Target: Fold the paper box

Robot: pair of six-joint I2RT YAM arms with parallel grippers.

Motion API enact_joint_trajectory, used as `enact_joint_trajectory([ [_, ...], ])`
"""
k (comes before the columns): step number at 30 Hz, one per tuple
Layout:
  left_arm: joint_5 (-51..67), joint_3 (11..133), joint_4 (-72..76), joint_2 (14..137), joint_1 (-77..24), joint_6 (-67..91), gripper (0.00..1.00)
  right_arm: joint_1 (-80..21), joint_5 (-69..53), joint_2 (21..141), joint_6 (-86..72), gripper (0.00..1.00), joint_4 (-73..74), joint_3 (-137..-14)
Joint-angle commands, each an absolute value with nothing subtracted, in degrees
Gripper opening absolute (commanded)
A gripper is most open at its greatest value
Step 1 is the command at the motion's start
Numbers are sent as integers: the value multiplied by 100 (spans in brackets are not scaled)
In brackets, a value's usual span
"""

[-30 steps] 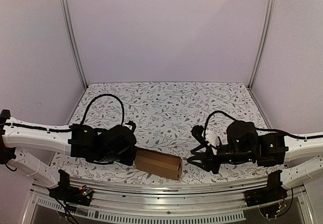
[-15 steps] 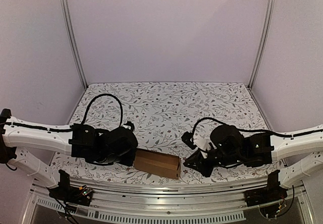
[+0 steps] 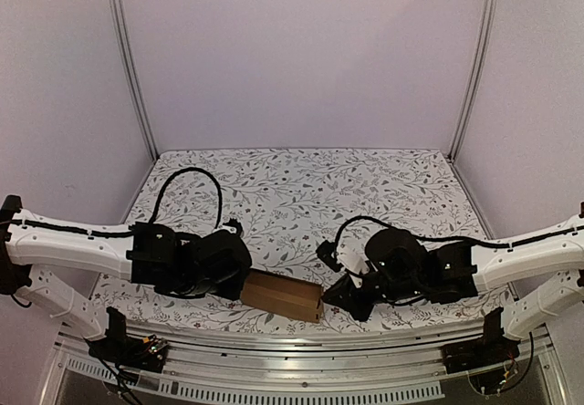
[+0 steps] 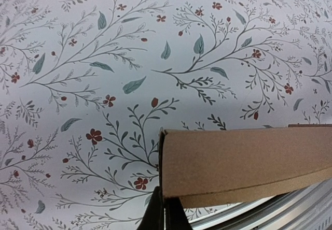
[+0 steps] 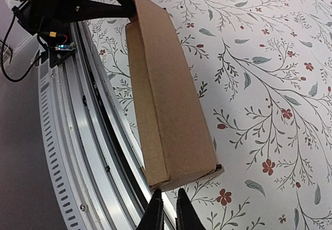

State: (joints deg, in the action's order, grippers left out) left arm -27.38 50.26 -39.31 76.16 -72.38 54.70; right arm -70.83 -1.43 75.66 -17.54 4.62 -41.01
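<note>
Item under inspection: paper box [image 3: 285, 295], a plain brown rectangular cardboard carton, unprinted, held up above the white floral-printed tablecloth [image 4: 129, 59].
Position of item: directly ahead of my right gripper [image 5: 169, 209], its near end just off the fingertips. The long body runs away from them to the left gripper [image 4: 164, 212] at the far end. The silver slotted metal rail [image 5: 88, 152] passes to the left of the right fingers.
Left gripper: fingers pressed together on the carton's end edge, as I read it, pinning that end.
Right gripper: fingers drawn almost together, a thin slit between them and nothing in it. I see no contact with the carton.
Near-end condition: a thin cardboard flap [image 5: 217, 169] juts out at the corner right of the fingertips, unseated. I cannot tell whether the end face is fully closed.
Step in hand (my judgement): closing this near end.
Method advised: use the left clamp as the anvil. Bring the right tips in square to the end face and press the flap home along the carton's length, slowly.
Risk: an off-axis shove could push the carton toward the rail, and excess force could buckle the wall.
</note>
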Motion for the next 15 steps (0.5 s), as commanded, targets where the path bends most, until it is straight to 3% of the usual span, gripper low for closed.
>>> enact_joint_trajectory([
  [1,-2750,5174,-4052,7724,-7395,5477,0,-7094,-193,7718,-1819,9,193,-4271],
  [15,-2987,5439,-4243,7978,-7618,5388,0,-7098,-78,7996,-1932,9,53,-4474],
])
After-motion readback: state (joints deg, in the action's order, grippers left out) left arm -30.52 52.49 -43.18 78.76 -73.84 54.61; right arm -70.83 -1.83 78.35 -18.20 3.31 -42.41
